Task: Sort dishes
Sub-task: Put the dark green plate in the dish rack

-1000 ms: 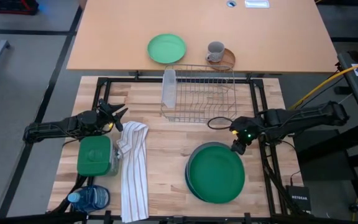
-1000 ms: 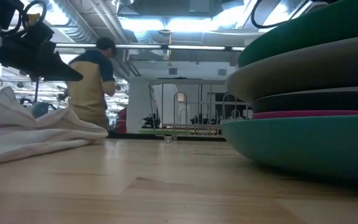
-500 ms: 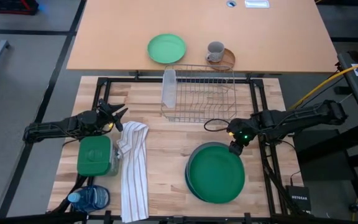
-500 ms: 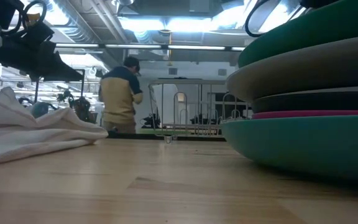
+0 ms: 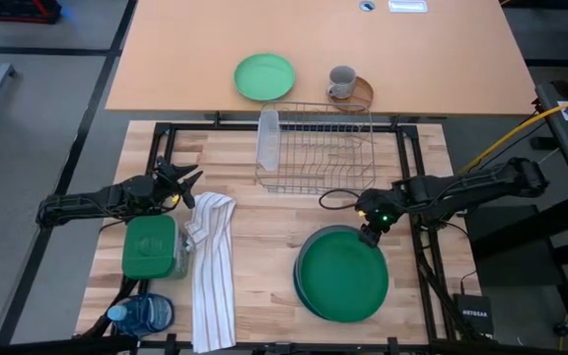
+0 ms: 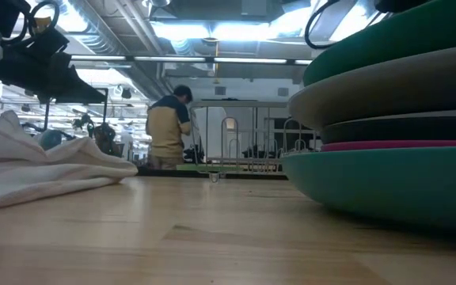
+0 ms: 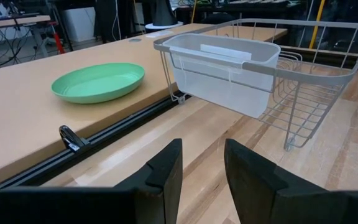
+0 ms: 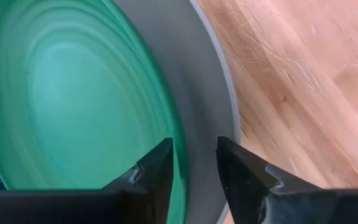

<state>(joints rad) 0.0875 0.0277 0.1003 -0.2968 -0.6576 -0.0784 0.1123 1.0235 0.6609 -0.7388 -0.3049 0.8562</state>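
My right gripper (image 8: 192, 171), fingers narrowly parted, empty, hovers over the dark green plate (image 8: 73, 99) rim atop the stack, light grey plate (image 8: 207, 93) directly beneath, dish rack (image 5: 314, 146) beyond; risk: pinching both rims, lifting two plates.

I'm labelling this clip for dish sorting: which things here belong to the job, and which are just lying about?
Part of the job:
- stack of plates, dark green on top
- dish rack
- right gripper, open over the stack's rim

Lying about:
- striped towel
- green container
- water bottle
- small mint plate
- grey mug
- left gripper, waiting by the towel
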